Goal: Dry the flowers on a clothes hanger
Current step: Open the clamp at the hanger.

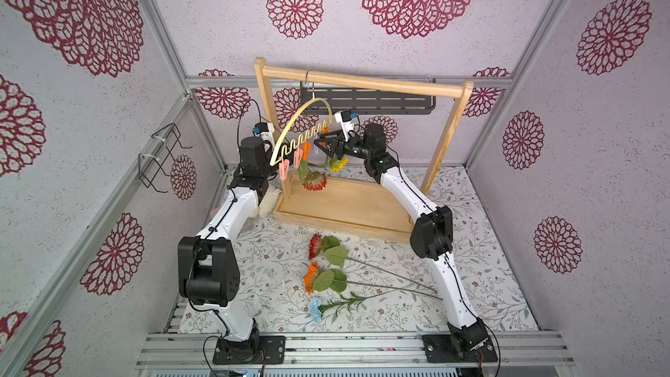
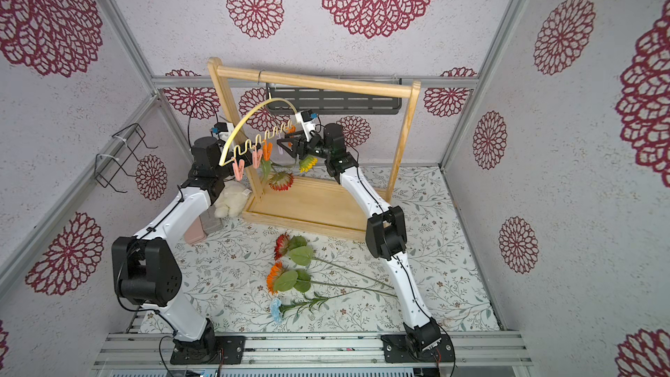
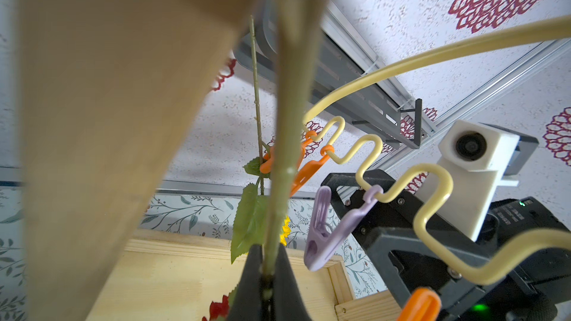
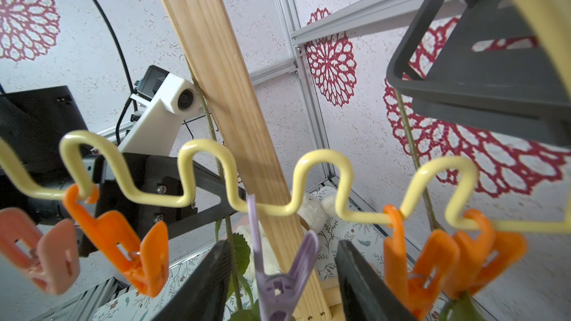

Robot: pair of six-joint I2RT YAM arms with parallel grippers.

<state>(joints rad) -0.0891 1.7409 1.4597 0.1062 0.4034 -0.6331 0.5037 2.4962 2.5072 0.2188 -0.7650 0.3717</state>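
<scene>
So far yellow flower (image 1: 337,165) is hanging pinned on clothes hanger (image 4: 324,157). L gripper (image 3: 268,260) is clamping red flower (image 1: 314,180) stem. R gripper (image 4: 281,251) is straddling lilac pin (image 4: 278,291), jaws apart. 3 flowers (image 1: 326,277) are waiting twd table (image 1: 489,284) front edge.

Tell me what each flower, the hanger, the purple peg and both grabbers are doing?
clothes hanger: hooked on wooden rack, tilted.
yellow flower: clipped to it, head down.
upper red flower: stem in left gripper.
left gripper: shut on that stem.
right gripper: open, astride lilac clothespin.
lilac clothespin: holding nothing.
lower red flower, orange flower, light blue flower: lying loose on table.
</scene>
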